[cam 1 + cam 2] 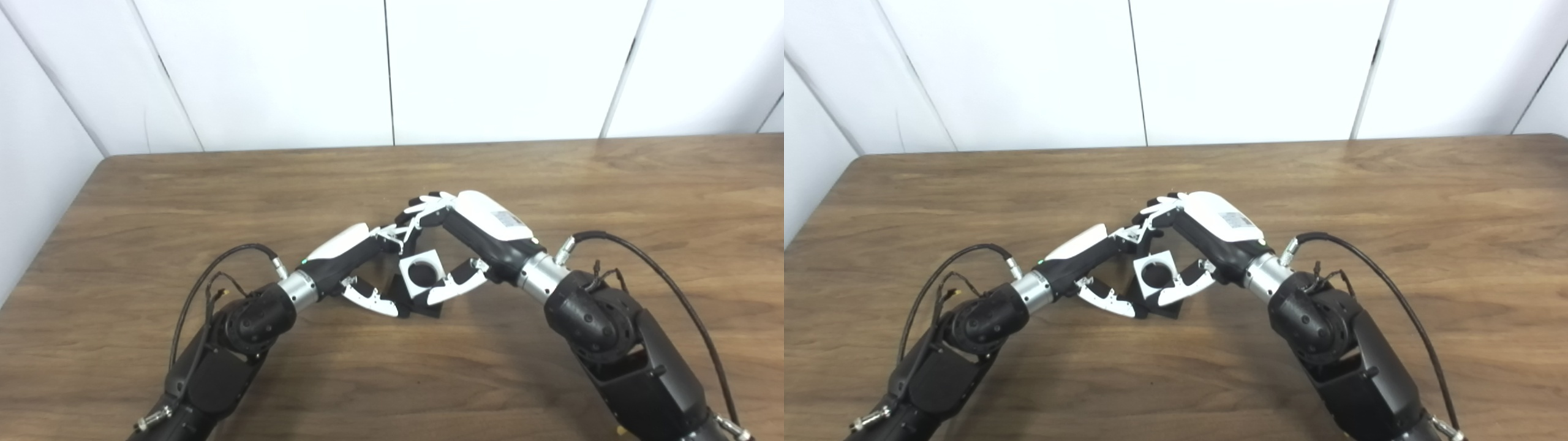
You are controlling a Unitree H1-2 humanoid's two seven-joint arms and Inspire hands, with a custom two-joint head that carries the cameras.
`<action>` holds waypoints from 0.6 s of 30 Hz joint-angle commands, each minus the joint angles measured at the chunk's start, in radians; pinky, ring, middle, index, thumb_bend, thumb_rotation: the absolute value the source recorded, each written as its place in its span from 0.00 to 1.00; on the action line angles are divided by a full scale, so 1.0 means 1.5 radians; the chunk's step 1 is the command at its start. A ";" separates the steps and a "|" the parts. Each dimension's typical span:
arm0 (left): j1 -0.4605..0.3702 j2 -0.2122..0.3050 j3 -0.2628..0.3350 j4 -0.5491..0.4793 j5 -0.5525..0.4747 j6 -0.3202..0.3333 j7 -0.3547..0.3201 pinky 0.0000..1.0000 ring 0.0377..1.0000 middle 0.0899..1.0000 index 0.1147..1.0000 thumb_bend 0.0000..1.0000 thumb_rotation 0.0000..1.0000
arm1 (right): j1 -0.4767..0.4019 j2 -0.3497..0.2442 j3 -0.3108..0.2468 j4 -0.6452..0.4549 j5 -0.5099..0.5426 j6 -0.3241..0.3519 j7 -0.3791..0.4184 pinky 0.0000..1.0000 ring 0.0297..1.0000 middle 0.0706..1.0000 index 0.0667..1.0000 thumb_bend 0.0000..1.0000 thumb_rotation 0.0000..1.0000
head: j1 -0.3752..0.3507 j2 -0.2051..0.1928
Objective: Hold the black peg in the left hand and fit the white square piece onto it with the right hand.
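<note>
The white square piece (421,274) with a round hole sits at the table's middle, held between the thumb and fingers of my right hand (471,233). It sits over the black peg (422,306), whose black base shows beneath and in front of it. My left hand (361,257) is closed around the black peg from the left, its thumb (373,300) along the base. The two hands touch above the piece. The same scene shows in the right eye view, with the white piece (1156,273) and black base (1160,309). The peg's shaft is mostly hidden.
The wooden table (184,196) stretches wide on all sides of the hands. White wall panels (392,67) stand behind its far edge. Cables (649,263) loop from both forearms.
</note>
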 commanded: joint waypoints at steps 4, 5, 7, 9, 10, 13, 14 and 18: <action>0.012 -0.003 -0.024 0.013 0.018 0.010 -0.028 1.00 1.00 0.95 0.43 0.51 0.09 | -0.034 -0.001 -0.011 0.008 0.001 -0.025 -0.009 0.97 0.90 0.79 0.44 0.51 0.14 | 0.001 0.001; 0.012 -0.004 -0.025 0.013 0.018 0.010 -0.028 1.00 1.00 0.95 0.43 0.51 0.09 | -0.034 -0.002 -0.011 0.011 0.001 -0.025 -0.009 0.97 0.90 0.79 0.44 0.51 0.14 | 0.001 0.001; 0.012 -0.005 -0.027 0.012 0.021 0.010 -0.028 1.00 1.00 0.95 0.43 0.51 0.09 | -0.034 -0.002 -0.011 0.012 0.002 -0.022 -0.007 0.98 0.90 0.79 0.44 0.51 0.14 | 0.002 0.002; 0.012 -0.005 -0.027 0.011 0.022 0.010 -0.027 1.00 1.00 0.95 0.43 0.51 0.09 | -0.035 -0.002 -0.011 0.012 0.002 -0.022 -0.006 0.98 0.90 0.79 0.44 0.51 0.14 | 0.002 0.002; 0.012 -0.006 -0.027 0.011 0.022 0.010 -0.027 1.00 1.00 0.95 0.43 0.51 0.09 | -0.035 -0.002 -0.011 0.013 0.002 -0.023 -0.007 0.98 0.90 0.79 0.44 0.51 0.14 | 0.003 0.002; 0.011 -0.009 -0.029 0.012 0.022 0.010 -0.026 1.00 1.00 0.95 0.43 0.51 0.09 | -0.035 -0.002 -0.011 0.015 0.002 -0.026 -0.009 0.97 0.90 0.79 0.44 0.51 0.14 | 0.003 0.003; 0.011 -0.010 -0.029 0.012 0.024 0.010 -0.025 1.00 1.00 0.95 0.43 0.51 0.09 | -0.035 -0.003 -0.011 0.016 0.002 -0.027 -0.009 0.97 0.90 0.79 0.44 0.51 0.14 | 0.004 0.003; 0.009 -0.012 -0.031 0.014 0.028 0.010 -0.023 1.00 1.00 0.95 0.43 0.51 0.09 | -0.034 -0.002 -0.009 0.018 0.001 -0.031 -0.010 0.96 0.90 0.79 0.44 0.51 0.14 | 0.007 0.004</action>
